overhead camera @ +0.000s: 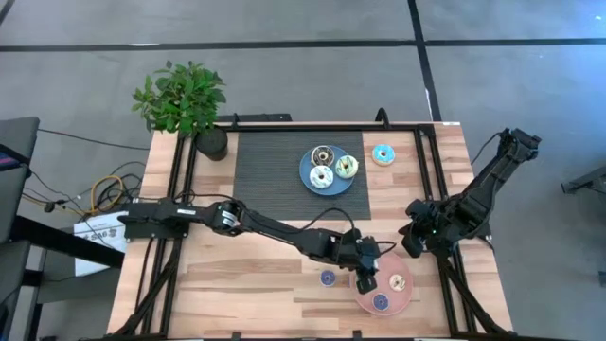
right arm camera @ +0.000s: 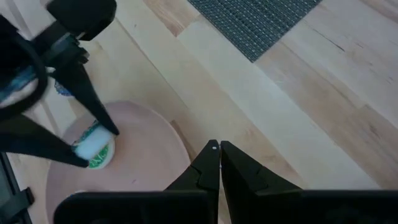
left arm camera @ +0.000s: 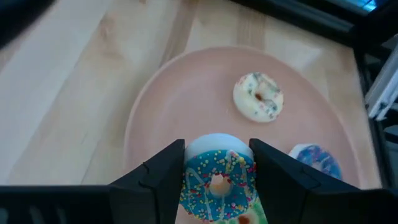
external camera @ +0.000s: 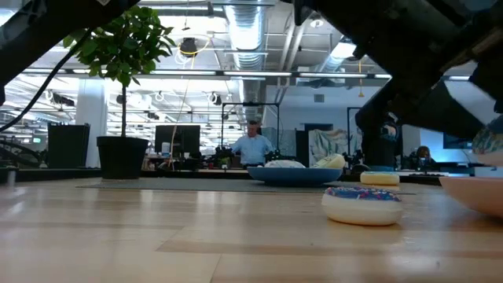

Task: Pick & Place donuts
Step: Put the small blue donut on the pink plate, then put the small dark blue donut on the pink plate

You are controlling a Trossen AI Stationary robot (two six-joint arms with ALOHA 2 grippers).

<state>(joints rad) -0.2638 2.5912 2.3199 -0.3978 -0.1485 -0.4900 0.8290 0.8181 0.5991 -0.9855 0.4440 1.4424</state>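
My left gripper (overhead camera: 365, 276) is over the far left part of the pink plate (overhead camera: 402, 301), shut on a turquoise-iced donut with sprinkles (left arm camera: 217, 182). The plate holds a white sprinkled donut (left arm camera: 258, 97) and a blue one (left arm camera: 316, 159). Another blue donut (overhead camera: 328, 278) lies flat on the table left of the plate. My right gripper (overhead camera: 414, 242) is shut and empty, right of and beyond the plate. The blue plate (overhead camera: 308, 169) holds three donuts, and a turquoise donut (overhead camera: 383, 154) lies to its right. My left gripper pinches the donut between its two fingers by opposite sides of its outer rim (left arm camera: 189, 177). The fingers (right arm camera: 93, 109) slant down onto it from above. The donut sits tilted, iced face toward the wrist, just over the pink plate (left arm camera: 180, 106). I cannot tell whether it touches the plate.
A potted plant (overhead camera: 185, 104) stands at the far left corner, beside a dark mat (overhead camera: 270, 170) under the blue plate. Black frame rails (overhead camera: 431, 170) run along the table's sides. Bare wood (overhead camera: 237, 284) lies at the near left.
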